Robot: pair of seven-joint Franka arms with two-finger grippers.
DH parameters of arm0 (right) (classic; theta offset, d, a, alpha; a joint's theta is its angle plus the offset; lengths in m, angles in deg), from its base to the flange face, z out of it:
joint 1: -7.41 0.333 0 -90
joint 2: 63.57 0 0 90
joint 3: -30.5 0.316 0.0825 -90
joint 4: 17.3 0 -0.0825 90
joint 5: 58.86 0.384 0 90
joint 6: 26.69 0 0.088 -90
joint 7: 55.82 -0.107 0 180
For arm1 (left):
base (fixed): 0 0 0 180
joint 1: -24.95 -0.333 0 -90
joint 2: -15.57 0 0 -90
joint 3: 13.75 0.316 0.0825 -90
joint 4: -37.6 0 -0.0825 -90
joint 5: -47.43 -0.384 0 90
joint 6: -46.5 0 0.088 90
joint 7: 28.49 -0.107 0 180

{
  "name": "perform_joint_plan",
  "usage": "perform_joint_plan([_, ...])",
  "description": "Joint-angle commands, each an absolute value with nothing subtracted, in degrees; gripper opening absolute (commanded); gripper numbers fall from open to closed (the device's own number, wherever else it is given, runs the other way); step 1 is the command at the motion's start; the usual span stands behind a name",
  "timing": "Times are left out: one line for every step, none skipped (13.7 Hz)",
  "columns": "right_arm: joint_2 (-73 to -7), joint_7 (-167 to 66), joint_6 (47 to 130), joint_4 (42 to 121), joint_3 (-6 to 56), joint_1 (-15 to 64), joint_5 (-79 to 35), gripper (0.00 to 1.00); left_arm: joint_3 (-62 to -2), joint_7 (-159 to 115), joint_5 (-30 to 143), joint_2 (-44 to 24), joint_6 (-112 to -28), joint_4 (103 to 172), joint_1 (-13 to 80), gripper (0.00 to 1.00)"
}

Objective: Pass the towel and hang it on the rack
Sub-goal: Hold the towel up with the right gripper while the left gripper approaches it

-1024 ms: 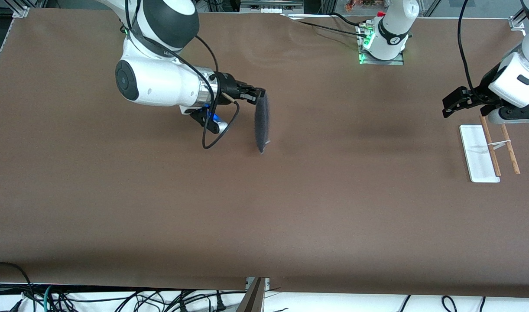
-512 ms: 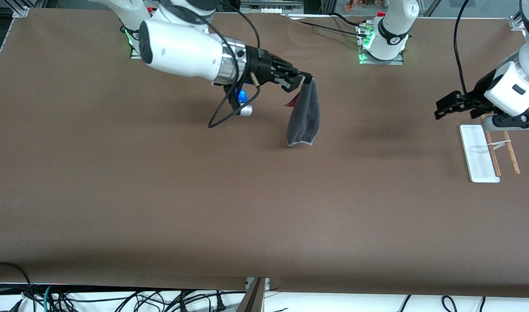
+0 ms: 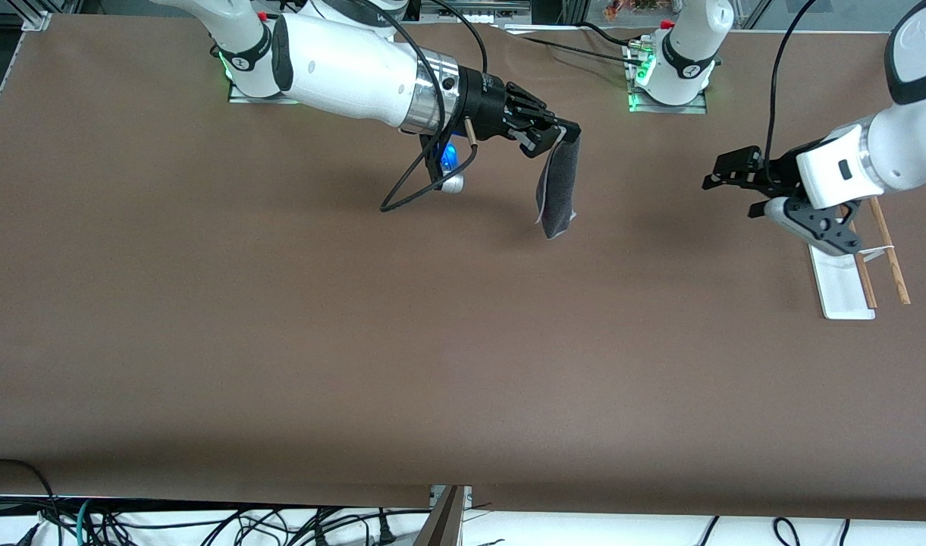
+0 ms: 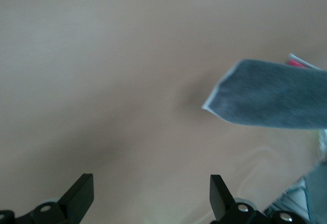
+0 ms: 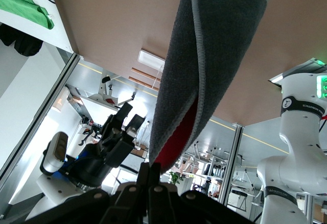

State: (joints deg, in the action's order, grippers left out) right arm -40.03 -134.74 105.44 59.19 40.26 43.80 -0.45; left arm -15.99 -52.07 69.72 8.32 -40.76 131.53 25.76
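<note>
- The desk (image 3: 280, 341) carries only the rack (image 3: 842, 284), which sits at the left arm's end. No towel hangs on it, so hanging is not done.
- The right arm stretches from its base out over the middle of the desk, forearm nearly level, wrist pointing toward the left arm's end.
- The left arm comes in from its end of the desk, wrist turned toward the middle, so the 2 arms face each other with a gap between them.
- The towel (image 3: 560, 186) hangs in the air over the middle of the desk, folded on itself, pink lining showing inside the fold in the right wrist view (image 5: 176, 150). It is well apart from the rack and touches neither the desk nor the left hand.
- The right hand (image 3: 565, 136) pinches the towel's top edge, fingers pressed together on the cloth.
- The left hand (image 3: 724, 176) hovers over the desk just beside the rack, fingers spread wide with nothing between them; its wrist view shows the towel (image 4: 265, 99) ahead of the open hand (image 4: 150, 196).
- My judgement: pickup is done and the pass is under way but not made. Left to do: close the gap, let the left hand take the towel, release by the right, then drape it over the rack's 2 rods.
</note>
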Motion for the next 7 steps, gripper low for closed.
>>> perform_joint_plan([-39.1,-135.6,107.0,57.3,40.2,44.8,0.7,0.00,-16.0,-63.6,75.8,5.3,-39.5,130.3,25.0,1.00])
perform_joint_plan([-39.1,-136.0,108.2,57.3,40.2,45.4,0.8,0.00,-16.0,-67.3,77.3,4.4,-39.5,130.3,25.0,1.00])
perform_joint_plan([-39.0,-136.8,109.4,57.3,40.2,45.6,0.7,0.00,-16.0,-71.2,78.8,3.2,-39.5,130.3,25.0,1.00])
perform_joint_plan([-38.6,-136.9,109.9,57.3,40.2,46.2,0.7,0.00,-16.0,-76.1,80.5,1.6,-39.8,130.3,25.0,1.00])
perform_joint_plan([-38.4,-136.9,110.0,56.9,40.2,46.2,0.7,0.00,-16.0,-82.0,82.4,-0.1,-40.2,130.4,25.0,1.00])
perform_joint_plan([-37.9,-136.9,110.0,56.3,40.2,46.2,0.7,0.00,-16.0,-87.8,84.4,-2.1,-40.7,130.5,24.9,1.00])
perform_joint_plan([-37.8,-137.0,110.0,56.2,40.2,46.3,0.7,0.00,-16.0,-92.6,86.7,-3.4,-40.9,131.0,24.6,1.00])
